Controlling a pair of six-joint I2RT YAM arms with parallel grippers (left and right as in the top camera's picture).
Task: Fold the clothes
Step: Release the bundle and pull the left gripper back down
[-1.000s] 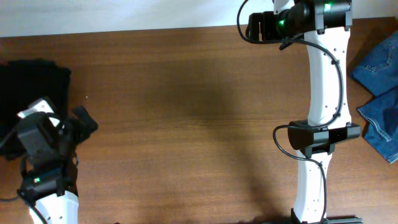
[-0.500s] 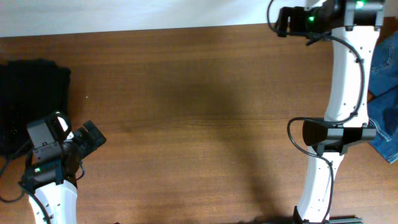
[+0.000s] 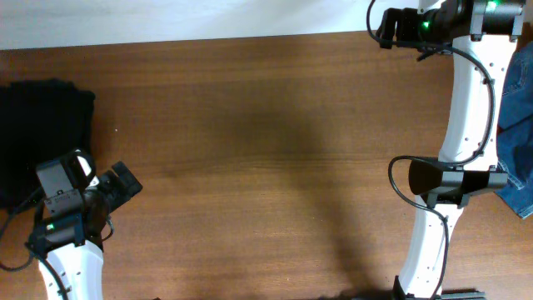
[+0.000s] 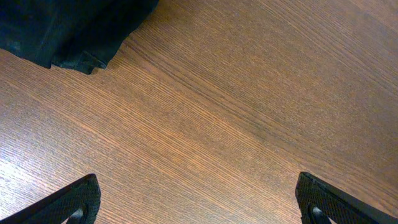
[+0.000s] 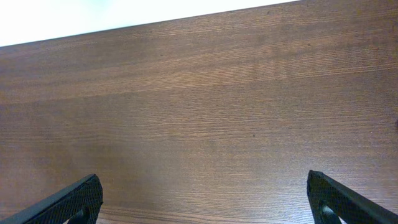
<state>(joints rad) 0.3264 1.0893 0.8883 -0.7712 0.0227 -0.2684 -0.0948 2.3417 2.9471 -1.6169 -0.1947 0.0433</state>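
The black trousers (image 3: 40,125) lie as a compact dark pile at the table's left edge; a corner of them shows at the top left of the left wrist view (image 4: 68,28). My left gripper (image 3: 127,185) is open and empty over bare wood, to the right of and nearer than the pile, not touching it. In its wrist view the fingertips (image 4: 199,202) stand wide apart. My right gripper (image 3: 385,27) is open and empty at the table's far edge on the right. Its wrist view shows only wood between the fingers (image 5: 205,199).
Blue denim jeans (image 3: 520,142) lie at the right edge, partly behind the right arm (image 3: 466,108). A white wall runs beyond the table's far edge (image 5: 124,15). Brown wooden tabletop (image 3: 266,167) spans the middle.
My left gripper has drawn back from the black pile toward the front edge. My right arm has swung to the right along the far edge. The pile has not moved.
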